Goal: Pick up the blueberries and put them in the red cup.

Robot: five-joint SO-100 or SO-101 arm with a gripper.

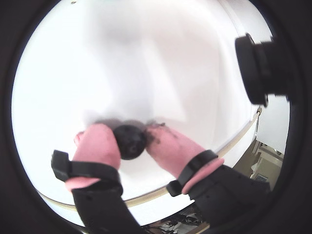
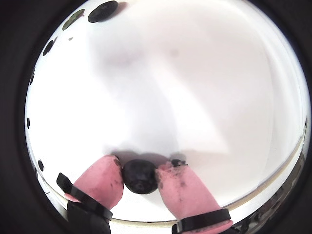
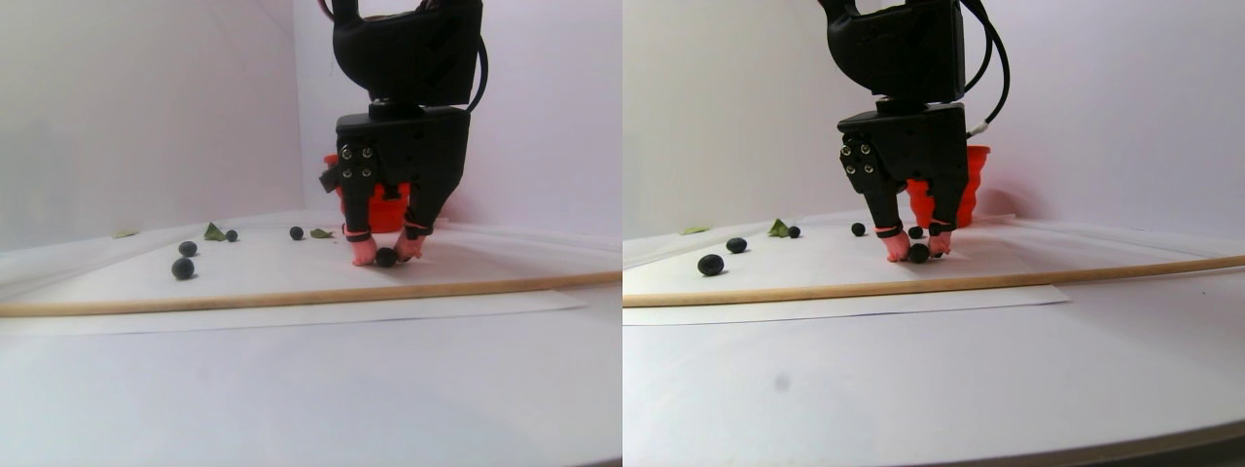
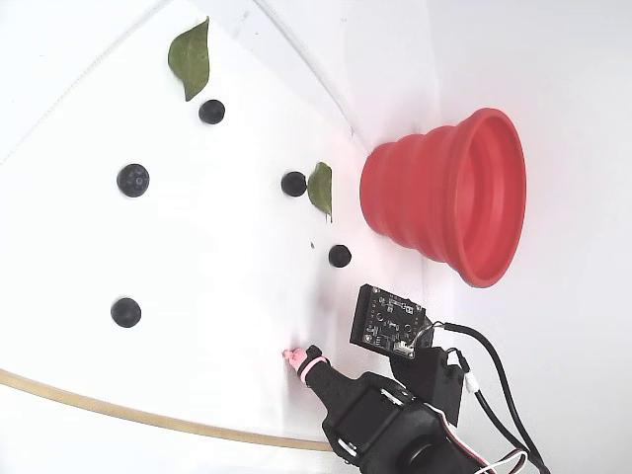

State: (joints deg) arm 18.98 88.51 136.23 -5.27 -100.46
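Now the gripper (image 2: 140, 176) is down on the white sheet (image 4: 227, 296), pink fingertips (image 1: 100, 144) pinching one blueberry (image 1: 129, 141). It isn't lifted yet. Five more blueberries (image 4: 132, 180) lie loose, and the red cup (image 4: 449, 193) nearby seems empty, so nearly everything remains.

red cup (image 4: 415, 193) — rubbery, matt | blueberries (image 4: 132, 180) — dull-skinned | jaws — pink, soft-looking, smudged

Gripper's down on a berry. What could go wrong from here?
1. The blueberry sits between the pink fingertips of the gripper; dark smears on the pads hint at juice, so it may get crushed or slip.
2. The red cup stands behind the arm, so the carry might lose the berry.
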